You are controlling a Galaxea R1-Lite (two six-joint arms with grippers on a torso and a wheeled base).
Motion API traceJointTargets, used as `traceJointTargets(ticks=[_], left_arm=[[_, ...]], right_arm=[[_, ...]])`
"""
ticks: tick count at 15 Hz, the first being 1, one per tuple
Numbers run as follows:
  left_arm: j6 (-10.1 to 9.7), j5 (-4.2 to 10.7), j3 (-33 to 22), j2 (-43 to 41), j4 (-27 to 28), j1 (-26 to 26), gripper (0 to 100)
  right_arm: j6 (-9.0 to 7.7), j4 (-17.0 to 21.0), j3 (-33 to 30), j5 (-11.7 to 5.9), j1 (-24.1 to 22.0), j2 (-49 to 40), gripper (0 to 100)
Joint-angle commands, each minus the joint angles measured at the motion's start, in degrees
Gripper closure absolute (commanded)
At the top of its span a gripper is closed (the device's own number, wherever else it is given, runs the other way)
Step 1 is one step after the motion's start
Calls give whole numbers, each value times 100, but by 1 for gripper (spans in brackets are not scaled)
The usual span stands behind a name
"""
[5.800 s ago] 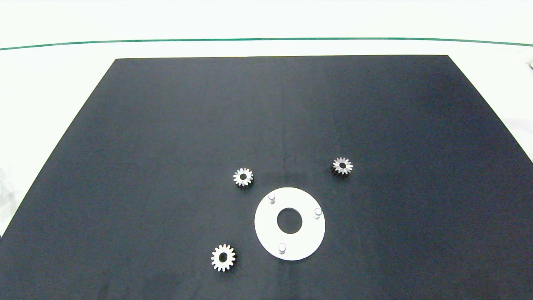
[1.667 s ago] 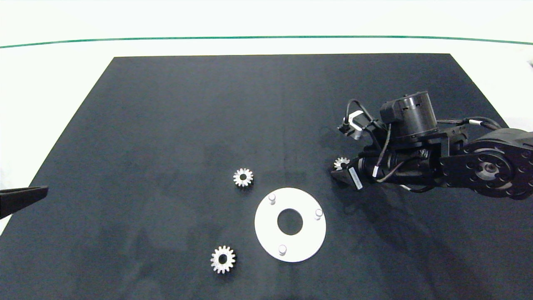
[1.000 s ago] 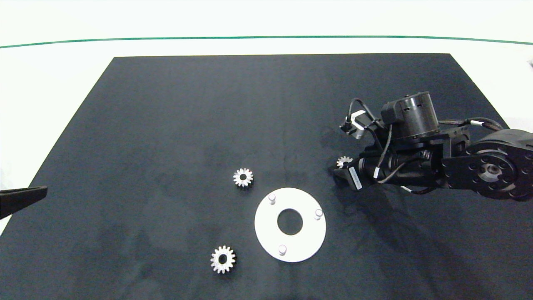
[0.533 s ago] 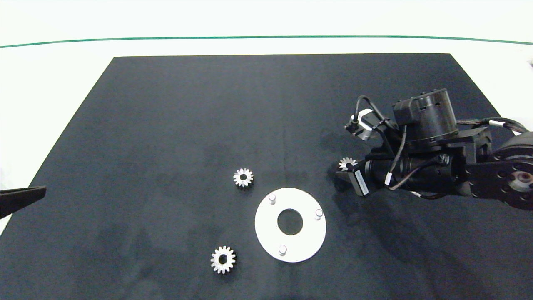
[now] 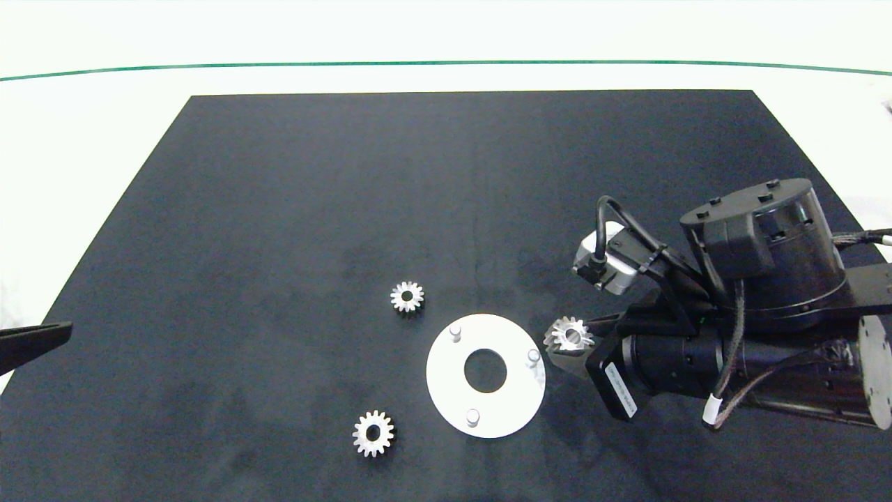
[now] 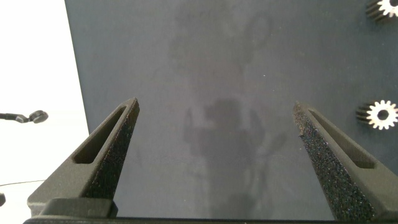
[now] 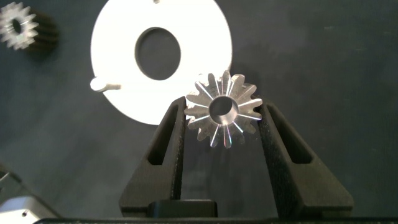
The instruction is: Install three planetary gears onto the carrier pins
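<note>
**Above disc edge: gear clamped in right gripper**

Head view: right gripper (image 5: 573,343) pinching one planetary gear (image 5: 569,334), just beside white disc (image 5: 509,408), near one of the carrier pins (image 5: 533,356). Two gears flat on black mat (image 5: 279,209).

Left wrist view: left gripper (image 6: 214,134) spread wide over mat, nothing held.

Right wrist view: gear gripped between both fingers (image 7: 169,134), overlapping disc rim.

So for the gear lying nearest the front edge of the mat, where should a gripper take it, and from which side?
By its toothed rim, from straight above. That gear lies flat on the black mat, hole up, apart from the white disc, so its rim is clear all round. The right gripper holds its own gear the same way, a finger on each side. The open left gripper is farther away.
</note>
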Motion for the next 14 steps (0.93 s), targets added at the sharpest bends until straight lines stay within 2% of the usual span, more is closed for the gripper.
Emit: traceJointTargets(ticks=[1,3,7,14], left_arm=[[-1,-3,7,-13,19,3,0],[-1,-3,7,-13,19,3,0],[26,-3,7,-13,19,11,0],[34,6,16,-40,19,11,0]], right_arm=[[12,-11,26,23,101,58,72],[12,-46,9,32,101,181,72],[4,-477,-18,-30,101,515,72],[-23,-442,-26,-56,101,577,72]])
